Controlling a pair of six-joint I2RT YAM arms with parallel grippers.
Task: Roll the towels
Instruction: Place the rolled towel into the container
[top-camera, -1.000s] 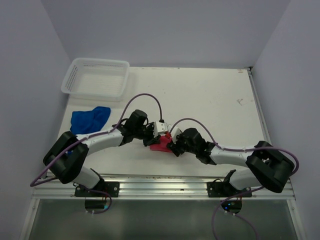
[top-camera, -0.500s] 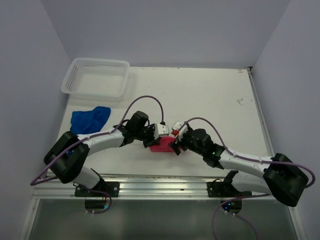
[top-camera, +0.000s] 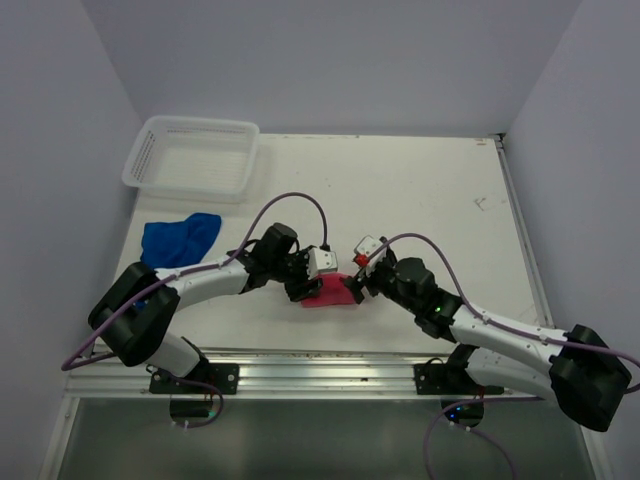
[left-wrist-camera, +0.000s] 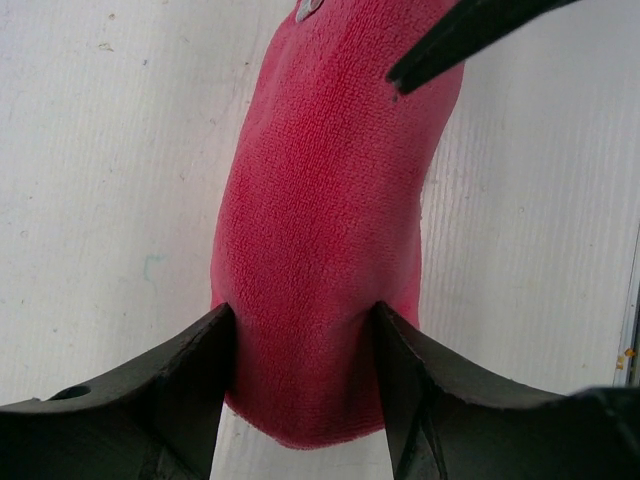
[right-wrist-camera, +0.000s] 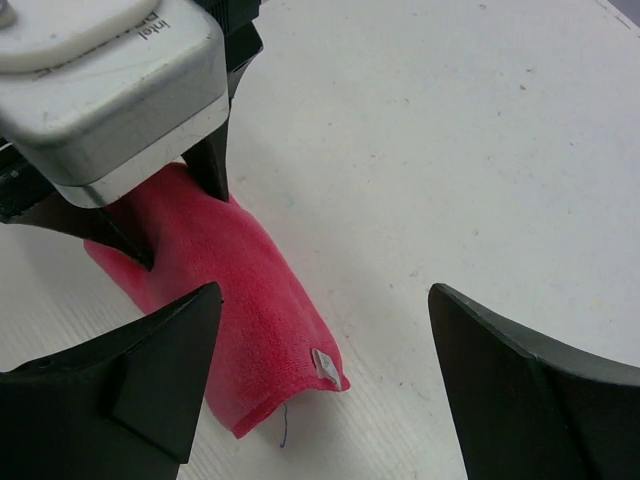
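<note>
The pink-red towel (top-camera: 328, 292) lies rolled into a short tube on the table between my two grippers. My left gripper (left-wrist-camera: 303, 322) straddles the roll's near end (left-wrist-camera: 330, 220), and both black fingers press against its sides, pinching it narrower there. My right gripper (right-wrist-camera: 325, 292) hovers wide open over the roll's other end (right-wrist-camera: 250, 310), where a small white tag (right-wrist-camera: 325, 366) shows; its fingers touch nothing. The blue towel (top-camera: 180, 238) lies crumpled and unrolled at the table's left side, partly under my left arm.
A white mesh basket (top-camera: 190, 155) stands at the back left corner. Purple cables loop above both forearms. The left wrist's camera housing (right-wrist-camera: 100, 80) hangs close over the roll in the right wrist view. A metal rail (top-camera: 320, 365) runs along the table's near edge.
My right gripper has let go of the pink-red towel, opened wide and moved up. The left jaws have widened a lot but still touch the roll.
</note>
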